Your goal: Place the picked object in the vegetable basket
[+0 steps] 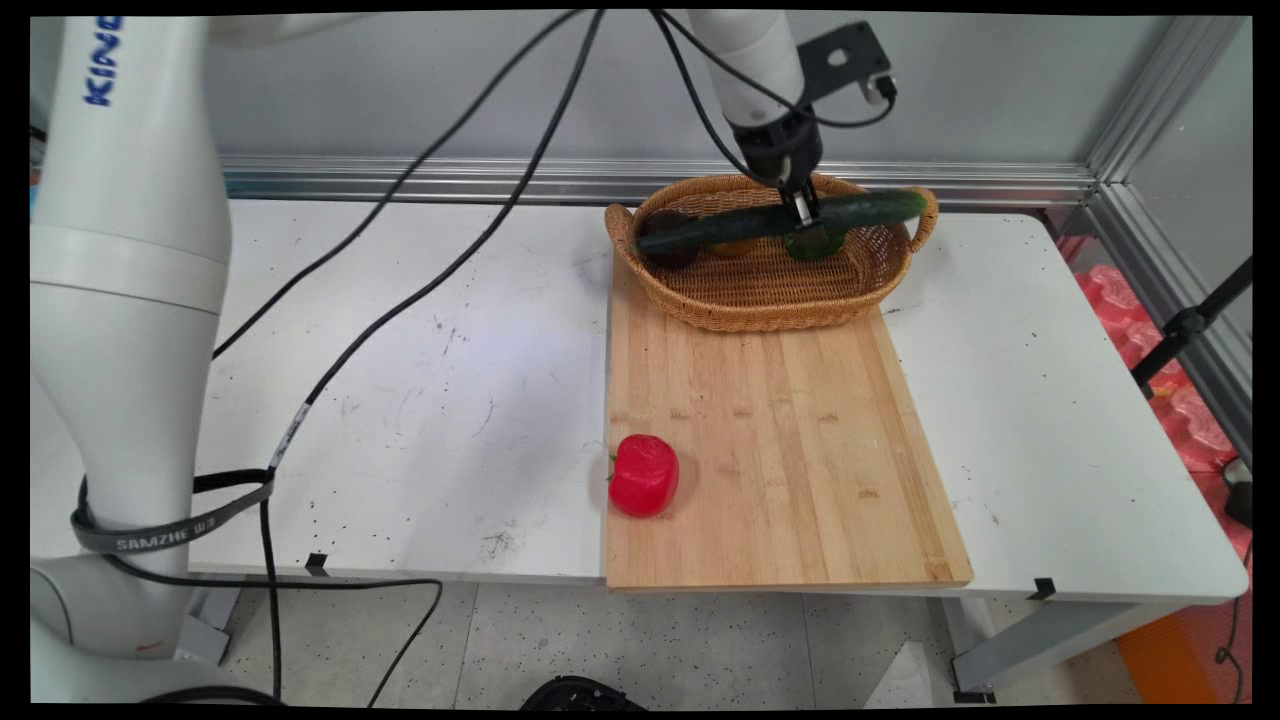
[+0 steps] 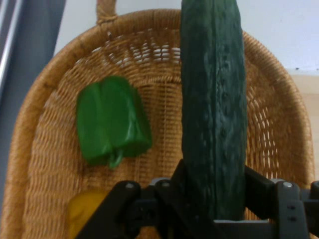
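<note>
Red bell pepper [image 1: 643, 475] sits nearest, at the left edge of the bamboo cutting board [image 1: 790, 440] on the white table [image 1: 420, 400]. Farther back, the wicker basket [image 1: 745, 300] rests on the board's far end. Hand [image 1: 803, 208] is closed around a cucumber [image 1: 780, 222], held about level, just above the basket and spanning it lengthwise.

Hand view: cucumber clamped between the fingers, crossing the basket. Beneath it lie a green bell pepper [image 2: 112, 122] and a yellow item [image 2: 84, 211], cut off at the frame edge. A dark item [image 1: 668, 240] at the basket's left end is unidentifiable.

White table [image 1: 450, 400]; cutting board [image 1: 790, 450]
</note>
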Motion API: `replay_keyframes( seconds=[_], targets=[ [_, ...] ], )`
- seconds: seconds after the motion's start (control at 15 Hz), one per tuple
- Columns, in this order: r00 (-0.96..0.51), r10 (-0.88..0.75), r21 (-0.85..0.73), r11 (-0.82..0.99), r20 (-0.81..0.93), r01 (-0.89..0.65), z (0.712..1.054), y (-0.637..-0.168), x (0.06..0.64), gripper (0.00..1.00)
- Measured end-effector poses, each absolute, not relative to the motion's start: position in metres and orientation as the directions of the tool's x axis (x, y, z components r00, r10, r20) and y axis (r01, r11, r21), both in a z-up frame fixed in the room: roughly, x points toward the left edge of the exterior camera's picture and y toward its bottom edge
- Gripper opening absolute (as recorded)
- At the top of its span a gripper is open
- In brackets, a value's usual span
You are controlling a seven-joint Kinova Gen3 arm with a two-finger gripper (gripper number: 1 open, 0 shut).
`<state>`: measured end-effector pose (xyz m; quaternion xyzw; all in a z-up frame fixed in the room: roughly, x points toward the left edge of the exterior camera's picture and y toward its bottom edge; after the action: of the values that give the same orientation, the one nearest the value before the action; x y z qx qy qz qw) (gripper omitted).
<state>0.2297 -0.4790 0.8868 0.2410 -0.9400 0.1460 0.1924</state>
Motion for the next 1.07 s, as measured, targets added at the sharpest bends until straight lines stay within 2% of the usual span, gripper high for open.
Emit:
replay_keyframes(
  seconds=[0.73, 0.8, 1.07],
  targets=[
    [-0.822, -0.338, -0.134, 0.888, 0.458, -0.440, 0.827, -0.504, 0.221, 0.00],
    [-0.823, -0.338, -0.132, 0.889, 0.457, -0.439, 0.824, -0.505, 0.224, 1.00],
    [-0.826, -0.332, -0.129, 0.894, 0.456, -0.430, 0.816, -0.506, 0.232, 1.00]
  ],
)
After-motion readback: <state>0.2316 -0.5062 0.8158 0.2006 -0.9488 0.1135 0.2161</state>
